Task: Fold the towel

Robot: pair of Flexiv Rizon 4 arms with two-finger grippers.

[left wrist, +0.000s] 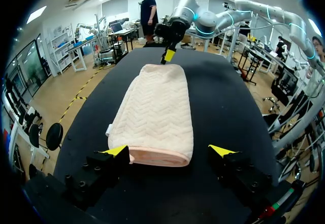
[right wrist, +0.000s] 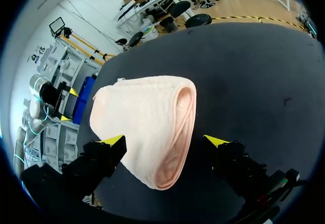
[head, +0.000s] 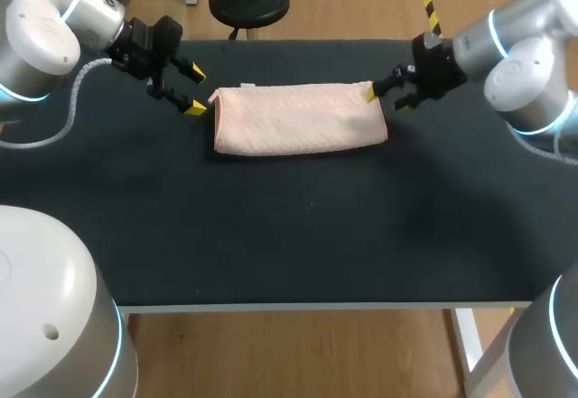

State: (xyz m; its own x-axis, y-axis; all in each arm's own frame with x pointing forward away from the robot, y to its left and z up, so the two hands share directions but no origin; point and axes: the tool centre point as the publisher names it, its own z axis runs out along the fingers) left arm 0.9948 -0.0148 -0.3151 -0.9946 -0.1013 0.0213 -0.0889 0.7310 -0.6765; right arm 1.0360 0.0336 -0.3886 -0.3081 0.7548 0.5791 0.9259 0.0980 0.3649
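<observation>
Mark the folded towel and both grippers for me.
Folded peach textured towel [head: 298,120]: head view, middle of its top surface.
Left gripper [head: 196,91]: head view, midway between its yellow fingertips.
Right gripper [right wrist: 164,140]: right wrist view, midway between its yellow fingertips.

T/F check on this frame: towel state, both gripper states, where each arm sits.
1. The towel lies folded on the table. True.
2. The left gripper is shut on the towel. False: it is open, fingers spread wide at one short end of the towel.
3. The right gripper is at the towel's other short end. True.
4. The towel hangs over the table's front edge. False: it lies wholly on the table, nearer the far side.
5. The right gripper is open. True.
</observation>
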